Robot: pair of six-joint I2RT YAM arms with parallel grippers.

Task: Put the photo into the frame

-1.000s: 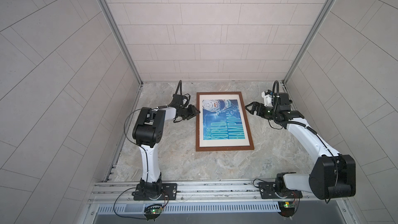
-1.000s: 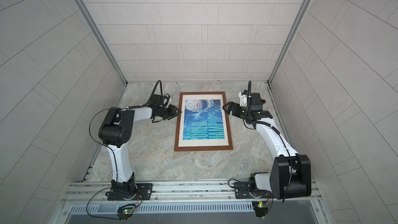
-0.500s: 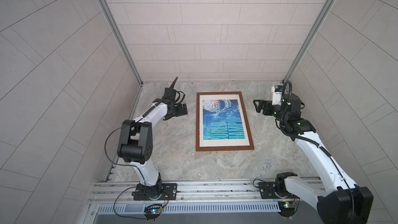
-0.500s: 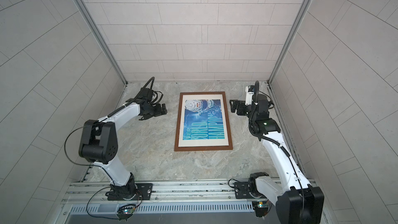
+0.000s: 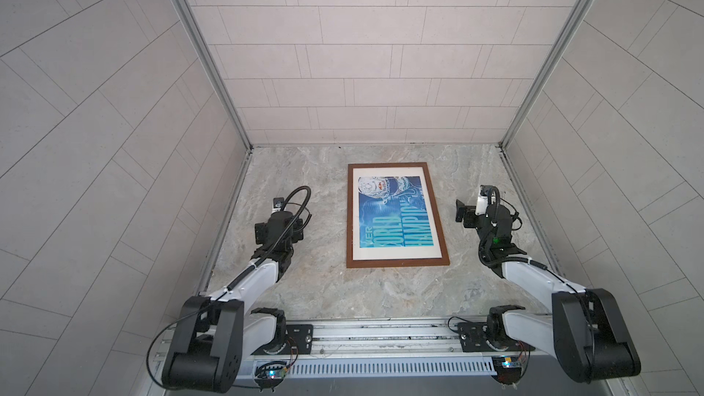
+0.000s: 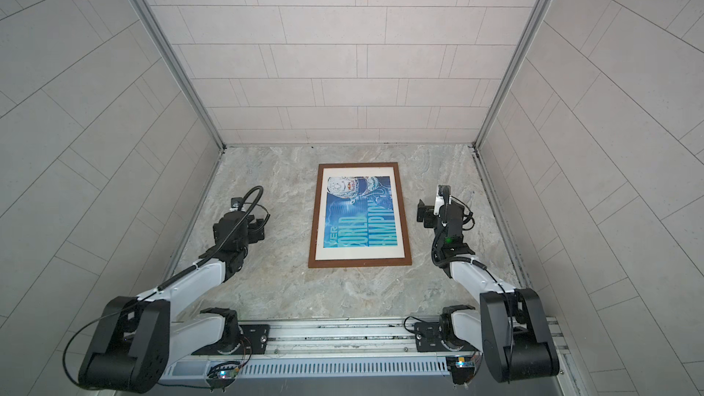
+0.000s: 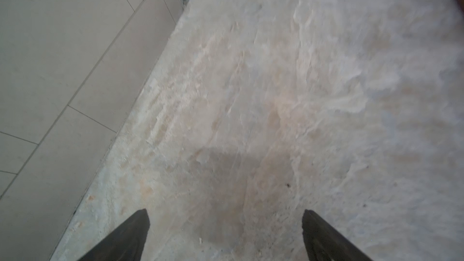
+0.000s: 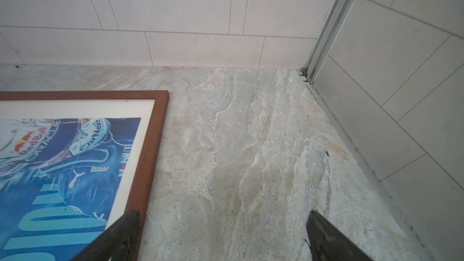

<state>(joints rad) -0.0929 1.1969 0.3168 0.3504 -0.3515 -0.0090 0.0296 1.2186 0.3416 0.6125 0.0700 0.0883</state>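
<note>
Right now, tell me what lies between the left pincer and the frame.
Nothing but bare tabletop lies between the left pincer and the frame; both top views show it.

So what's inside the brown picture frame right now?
The frame holds the blue helmet photo, face up, ringed by a white mat border. Anything beneath the photo is covered from view.

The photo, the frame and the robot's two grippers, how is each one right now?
frame, lying flat on the table, nothing touching it.
white mat, inside the frame.
photo, face up inside the white mat's border.
left gripper, open, fingers holding nothing.
right gripper, open, holding nothing, beside the frame.
</note>
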